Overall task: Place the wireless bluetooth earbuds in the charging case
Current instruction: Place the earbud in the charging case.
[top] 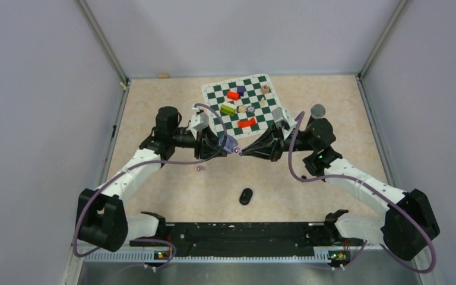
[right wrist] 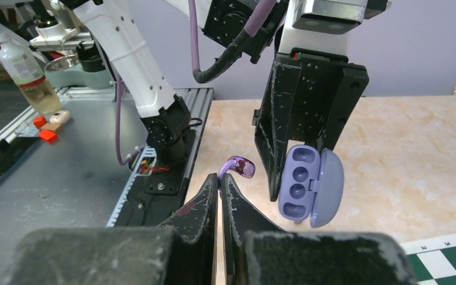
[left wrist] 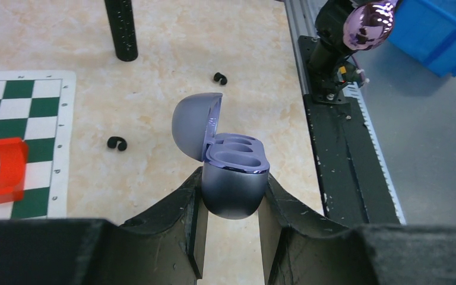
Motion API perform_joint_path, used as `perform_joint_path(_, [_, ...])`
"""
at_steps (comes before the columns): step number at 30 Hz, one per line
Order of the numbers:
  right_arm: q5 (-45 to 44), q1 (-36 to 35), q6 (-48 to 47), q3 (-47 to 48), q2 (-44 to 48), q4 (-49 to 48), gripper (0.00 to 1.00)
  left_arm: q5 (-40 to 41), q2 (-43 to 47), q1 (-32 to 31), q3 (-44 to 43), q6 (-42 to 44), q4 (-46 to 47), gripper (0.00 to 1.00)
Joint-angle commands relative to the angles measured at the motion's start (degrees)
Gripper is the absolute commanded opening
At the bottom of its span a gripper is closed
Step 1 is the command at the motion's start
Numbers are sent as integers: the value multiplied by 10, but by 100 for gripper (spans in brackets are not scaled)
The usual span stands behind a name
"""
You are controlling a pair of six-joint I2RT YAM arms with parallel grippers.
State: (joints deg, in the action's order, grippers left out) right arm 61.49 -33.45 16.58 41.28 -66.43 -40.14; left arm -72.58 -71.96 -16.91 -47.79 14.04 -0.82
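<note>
The right end effector (right wrist: 221, 183) is all but closed, its two tips pinching one end of a pale purple bud (right wrist: 240, 168), which juts sideways past the tips, off the counter. Just beyond it is the case (right wrist: 309, 185), gripped by the left end effector (left wrist: 231, 196). The jaws clamp the flanks of the rounded base, the lid (left wrist: 195, 122) stands open, and the wells face the bud and look empty. Bud and case are near but apart. By its look the bud is a featherweight piece of hard, glossy plastic, curved, with little flat surface to bear on. It will likely twist or squirt out of the pinch if it snags on a well's rim. The hold at its end leaves the rest free to go in, which seems the right place. The case looks light, stiff and smooth too. Holding it low on the base keeps the opening clear, and the lid is best left untouched, the hinge probably being its weak part. On the counter (left wrist: 172, 35) below lie one black bud (left wrist: 117, 143) and another (left wrist: 219, 78), well apart. The top view shows a second purple bud (top: 200, 168) beside the left arm. Farthest is the chessboard (top: 243, 104) with its blocks (top: 233, 95).
</note>
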Motion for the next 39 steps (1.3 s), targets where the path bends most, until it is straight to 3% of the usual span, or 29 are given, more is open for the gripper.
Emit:
perform_joint_path(1, [-5,8,36,-9,-2,-93,0,-41,6,-19,20,-53,94,0])
perform_joint_path(7, [-10,8,31,-24,-11,-109,0,-92,-33,-29,3,-37,74,0])
perform_joint_path(39, [-41,-36,-38,-30,-63,-74,0,-102,-33,-55,-18,43,-27,0])
